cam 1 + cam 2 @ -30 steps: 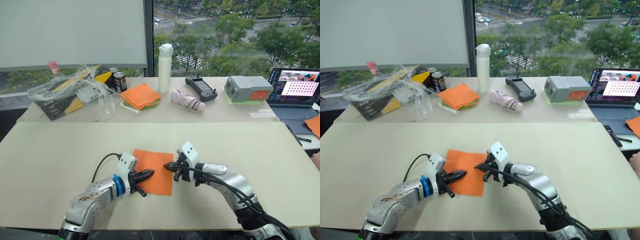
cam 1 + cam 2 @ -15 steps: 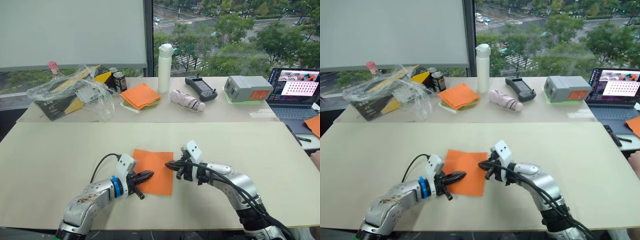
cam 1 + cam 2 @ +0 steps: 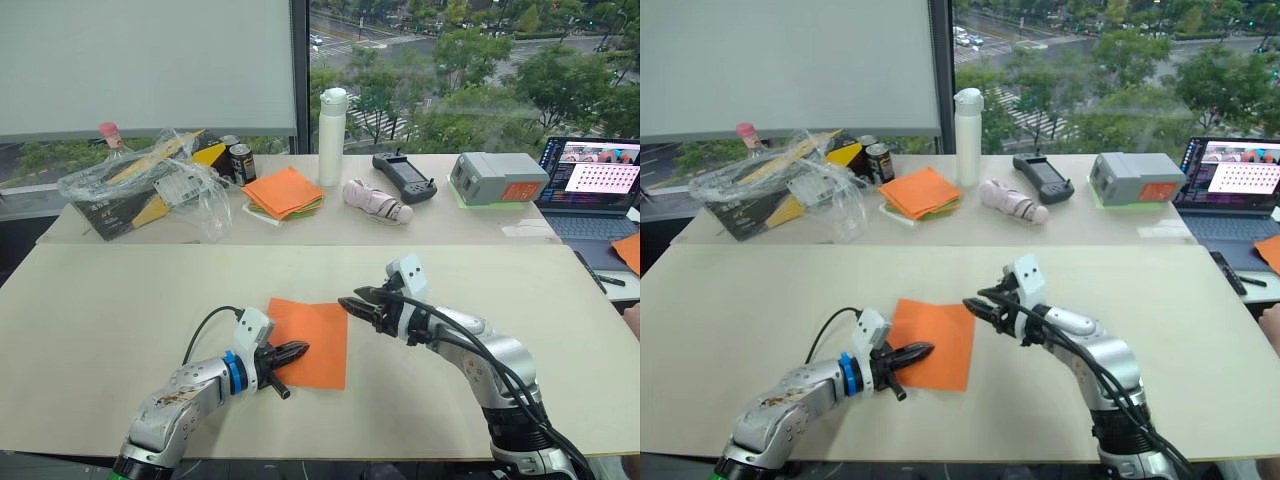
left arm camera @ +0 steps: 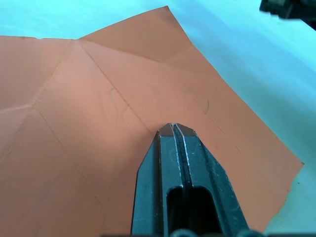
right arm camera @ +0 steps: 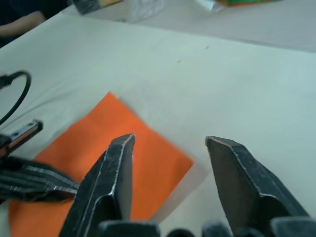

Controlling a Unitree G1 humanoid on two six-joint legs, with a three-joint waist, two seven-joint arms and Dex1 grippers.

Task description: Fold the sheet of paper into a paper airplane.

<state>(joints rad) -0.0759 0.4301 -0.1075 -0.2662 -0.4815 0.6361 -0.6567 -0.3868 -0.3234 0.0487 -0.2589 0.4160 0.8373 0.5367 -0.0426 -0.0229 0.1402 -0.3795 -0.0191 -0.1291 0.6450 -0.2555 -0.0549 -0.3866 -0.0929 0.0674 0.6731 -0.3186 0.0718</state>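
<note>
The sheet of paper point(image 3: 312, 338) is bright orange and lies flat on the near table, with crease lines point(image 4: 89, 98) across it. The paper airplane is out of view. My left gripper point(image 3: 303, 350) is shut and its tips point(image 4: 174, 128) press down on the sheet's left part. My right gripper point(image 3: 350, 300) stands open just above and beside the sheet's far right corner point(image 5: 163, 160), holding nothing. The right wrist view also shows the left gripper point(image 5: 34, 185) resting on the sheet.
On the far table stand a pile of orange and green sheets point(image 3: 283, 192), a white bottle point(image 3: 331, 136), a plastic-wrapped box point(image 3: 140, 185), a can point(image 3: 240, 162), a pink bundle point(image 3: 375, 201), a black controller point(image 3: 404, 175), a grey box point(image 3: 498, 178) and a laptop point(image 3: 592, 180).
My right gripper has opened and has moved up and to the right, off the sheet toward its far right corner. The left gripper and the sheet stay where they were.
</note>
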